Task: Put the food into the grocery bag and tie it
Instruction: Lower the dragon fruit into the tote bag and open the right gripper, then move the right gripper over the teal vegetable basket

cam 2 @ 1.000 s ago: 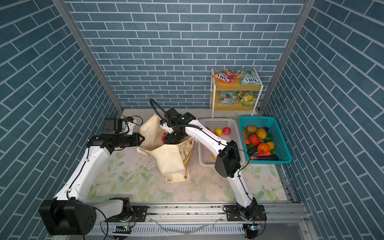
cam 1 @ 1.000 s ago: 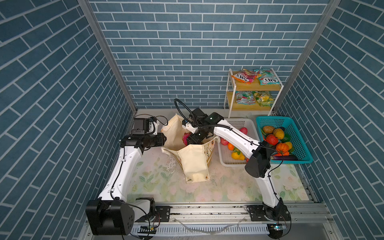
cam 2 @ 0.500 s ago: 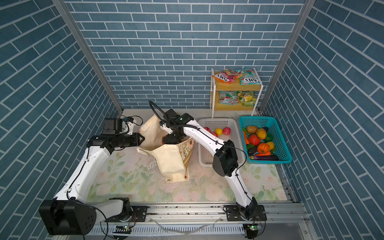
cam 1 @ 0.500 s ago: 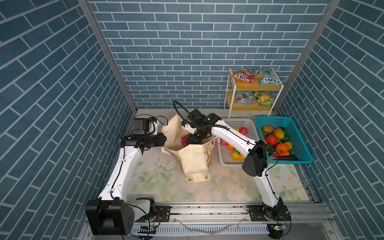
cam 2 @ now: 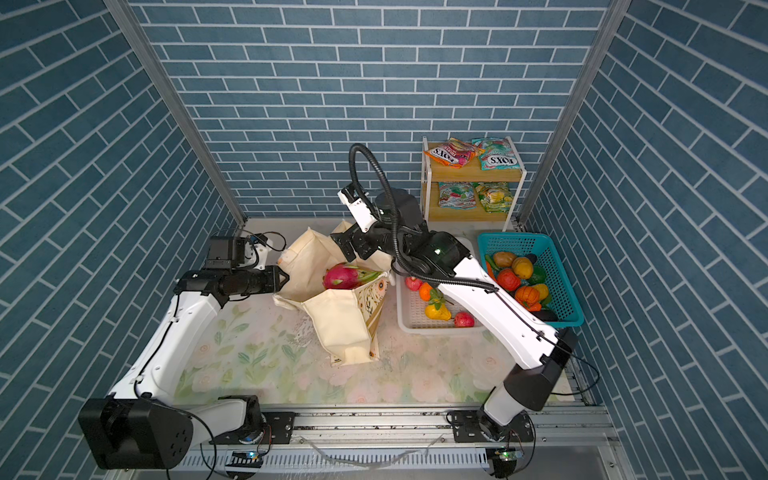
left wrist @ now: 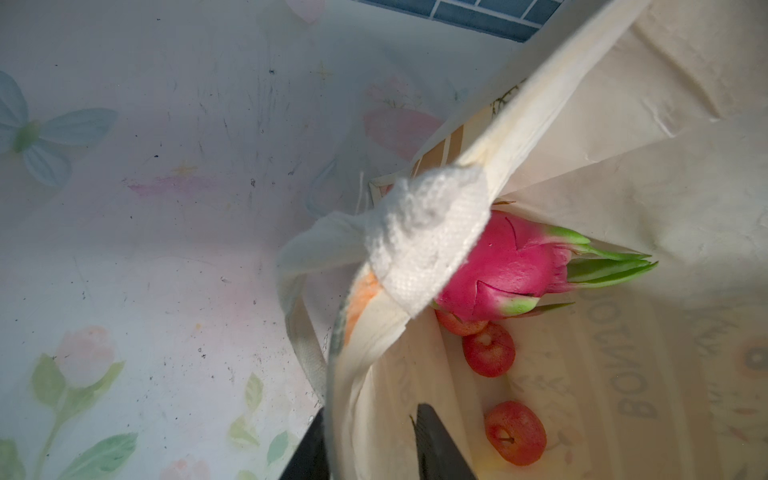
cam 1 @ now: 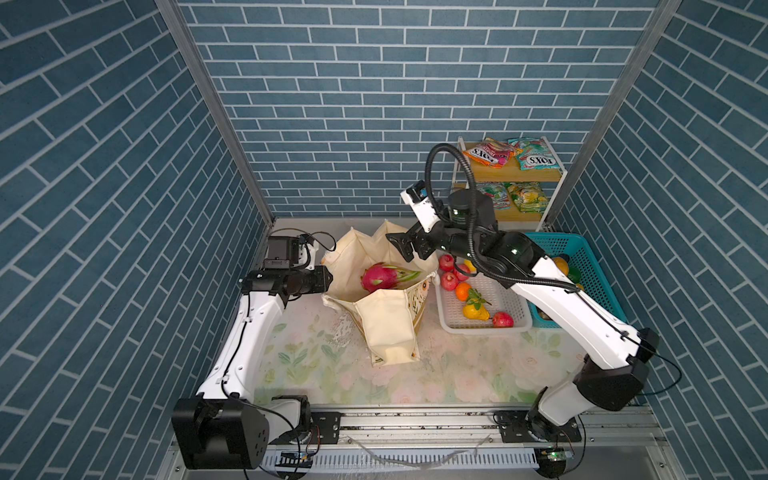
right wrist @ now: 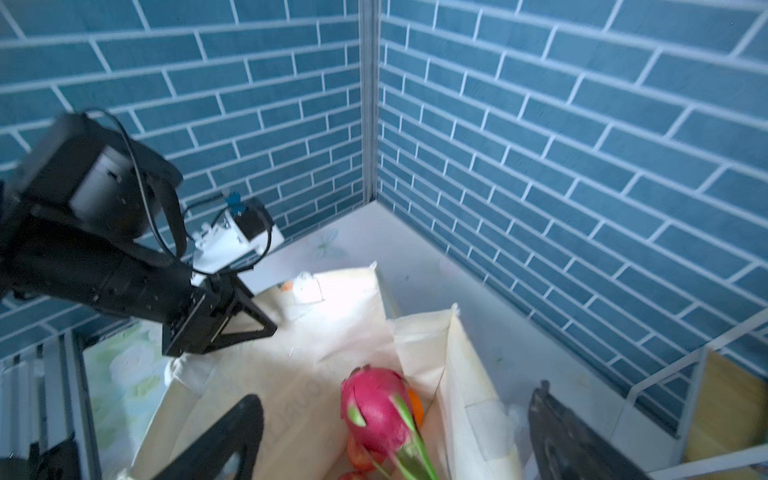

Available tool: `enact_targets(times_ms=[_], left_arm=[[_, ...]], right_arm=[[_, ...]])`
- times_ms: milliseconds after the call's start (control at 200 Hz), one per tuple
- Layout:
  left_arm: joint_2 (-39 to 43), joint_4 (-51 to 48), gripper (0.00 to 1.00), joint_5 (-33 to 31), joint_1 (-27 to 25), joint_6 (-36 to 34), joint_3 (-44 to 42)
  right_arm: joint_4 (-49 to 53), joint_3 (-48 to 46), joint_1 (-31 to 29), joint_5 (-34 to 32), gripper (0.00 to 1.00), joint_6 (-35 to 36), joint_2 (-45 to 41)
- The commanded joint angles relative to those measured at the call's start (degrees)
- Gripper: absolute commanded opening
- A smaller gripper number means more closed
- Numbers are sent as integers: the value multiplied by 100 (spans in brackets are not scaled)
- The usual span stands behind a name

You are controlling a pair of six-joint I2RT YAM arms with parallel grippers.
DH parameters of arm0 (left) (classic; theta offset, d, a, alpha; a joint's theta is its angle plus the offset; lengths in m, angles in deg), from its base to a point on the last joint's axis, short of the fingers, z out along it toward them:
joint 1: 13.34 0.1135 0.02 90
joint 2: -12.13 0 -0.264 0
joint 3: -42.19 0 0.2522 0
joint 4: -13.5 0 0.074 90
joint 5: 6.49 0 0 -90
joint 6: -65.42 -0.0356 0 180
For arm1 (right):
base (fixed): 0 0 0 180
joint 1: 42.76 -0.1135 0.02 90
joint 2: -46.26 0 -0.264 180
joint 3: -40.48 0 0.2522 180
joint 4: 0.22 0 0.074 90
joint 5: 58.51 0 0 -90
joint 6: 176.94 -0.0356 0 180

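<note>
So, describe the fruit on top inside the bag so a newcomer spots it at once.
Find the cream grocery bag standing open in the middle of the floral table. On top inside lies the dragon fruit. It is bright pink with green-tipped scales, far bigger than the red apples beneath it.

The cream canvas grocery bag (cam 1: 390, 328) stands on the tabletop (cam 1: 316, 365) with its mouth open and its front panel folded down outward. Inside, a pink dragon fruit (cam 1: 380, 277) with green scales lies on its side above red apples (left wrist: 489, 350) and against an orange (right wrist: 415, 405). More apples (cam 1: 446, 262), another orange (cam 1: 462, 291) and a yellow piece (cam 1: 475, 311) sit in the white basket (cam 1: 486, 330) just beside the bag. FOX'S packets (cam 1: 486, 153) lie on the shelf (cam 1: 536, 176).
</note>
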Motion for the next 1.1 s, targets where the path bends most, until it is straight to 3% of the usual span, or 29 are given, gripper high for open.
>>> enact_targets(times_ms=[0,135,260,410,510,745,875,1095], left_arm=[[-9,-108,36,-72,-13,-50,-50],[17,-100,36,-52,-13,-41,-50],[26,-89,36,-29,-13,-41,-59],[52,-77,36,-12,-13,-40,-59],[52,-72,36,7,-13,-33,-56],[78,-59,36,17,-13,-25,-68],[72,-45,36,72,-13,-16,-68],[56,-29,36,130,-13,3,-77]], right_arm=[[-678,-589,11,-980,99,111,-335],[-599,-1378,499,-2076,98,-45,-1084],[34,-2020,1794,-2195,98,-1089,-1715],[401,-2806,3167,-2406,98,-1861,-2248],[505,-3179,4033,-2137,98,-2348,-2314],[424,-3546,5821,-806,98,-3563,-1869],[231,-3614,6283,-618,96,-3627,-1460],[562,-3205,6628,-512,90,-3147,-378]])
